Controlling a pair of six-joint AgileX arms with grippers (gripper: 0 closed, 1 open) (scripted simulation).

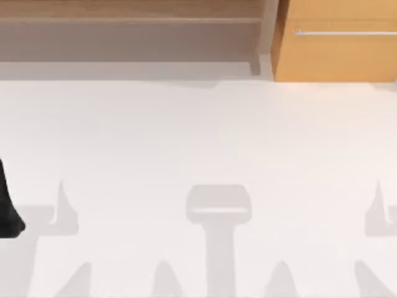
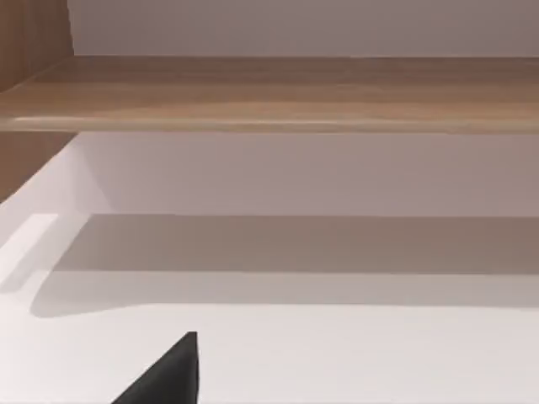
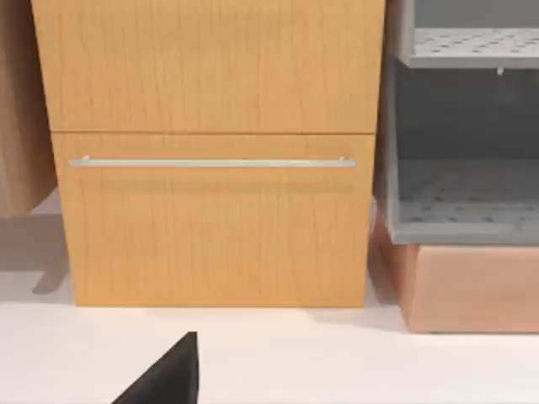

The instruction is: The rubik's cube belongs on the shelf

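Brown-grey wooden shelf (image 1: 130, 37) is running along the far edge of the table, from the top view's left to an upright side post (image 1: 255, 43); its left end is being cut off by the frame. The left wrist view is looking at the same shelf board (image 2: 278, 93) from low down, with shadow lying under it on the white table (image 2: 337, 353).

Left arm (image 1: 7, 205): a dark part is showing at the top view's left edge, low over the table and well apart from the shelf. How far its fingers are parted cannot be told, nor whether they are holding anything. A black wedge (image 2: 168, 379) is intruding at the edge of the left wrist view; what part it is cannot be made out.

Right wrist view is facing an orange-wood drawer cabinet (image 3: 210, 151) with a silver handle (image 3: 210, 162); a like black wedge (image 3: 168, 379) is showing. Beside the cabinet, a grey perforated rack (image 3: 463, 194) is sitting on a pinkish block (image 3: 472, 286), both cut off.

Cabinet (image 1: 338, 43) is standing just right of the post.
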